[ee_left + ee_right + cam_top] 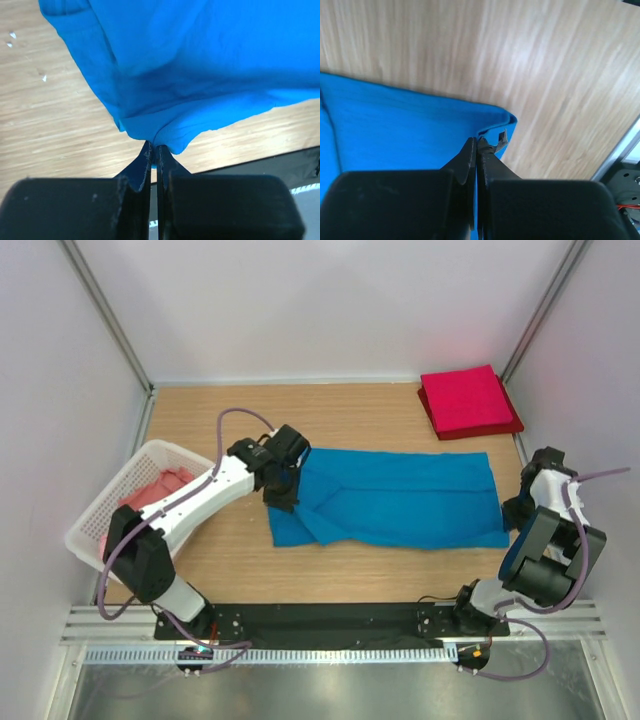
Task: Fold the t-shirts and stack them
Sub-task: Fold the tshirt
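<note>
The blue t-shirt [400,498] lies spread lengthwise across the middle of the desk [240,565]. The left gripper [153,146] is clenched on its left end, and the right gripper [476,141] looks clenched on the hem at its right corner. I judge the 2 claws should lift together, keeping the cloth taut so the fold lands square.

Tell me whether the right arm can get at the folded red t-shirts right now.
Probably not yet: the right gripper is shut on the blue t-shirt. Otherwise only bare table lies between it and the folded red t-shirts.
</note>
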`<act>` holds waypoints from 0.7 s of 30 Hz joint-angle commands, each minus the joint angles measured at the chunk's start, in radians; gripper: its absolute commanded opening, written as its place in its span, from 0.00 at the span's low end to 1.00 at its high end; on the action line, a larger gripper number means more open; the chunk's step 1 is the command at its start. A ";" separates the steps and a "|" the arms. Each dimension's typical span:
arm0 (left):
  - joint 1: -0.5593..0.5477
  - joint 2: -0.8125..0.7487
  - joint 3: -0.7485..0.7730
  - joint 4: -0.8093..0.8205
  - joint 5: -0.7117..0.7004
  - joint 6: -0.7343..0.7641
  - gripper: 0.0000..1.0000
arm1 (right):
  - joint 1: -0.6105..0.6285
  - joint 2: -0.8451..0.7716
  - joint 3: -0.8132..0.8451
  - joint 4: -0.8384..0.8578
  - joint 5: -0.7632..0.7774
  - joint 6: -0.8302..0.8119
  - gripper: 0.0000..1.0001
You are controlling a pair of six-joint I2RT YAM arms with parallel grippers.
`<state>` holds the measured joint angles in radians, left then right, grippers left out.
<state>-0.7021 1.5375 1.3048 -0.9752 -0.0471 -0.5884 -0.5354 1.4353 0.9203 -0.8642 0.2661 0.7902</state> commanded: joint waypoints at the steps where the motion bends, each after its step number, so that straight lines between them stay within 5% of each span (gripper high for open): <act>1: 0.042 0.071 0.104 -0.060 0.001 0.047 0.00 | 0.006 0.085 0.096 -0.002 -0.002 0.011 0.01; 21: 0.200 0.299 0.313 -0.106 -0.014 0.124 0.00 | 0.069 0.318 0.293 0.087 -0.137 0.026 0.01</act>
<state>-0.5213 1.8259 1.5879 -1.0683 -0.0525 -0.5056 -0.4664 1.7416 1.1709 -0.8009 0.1444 0.8009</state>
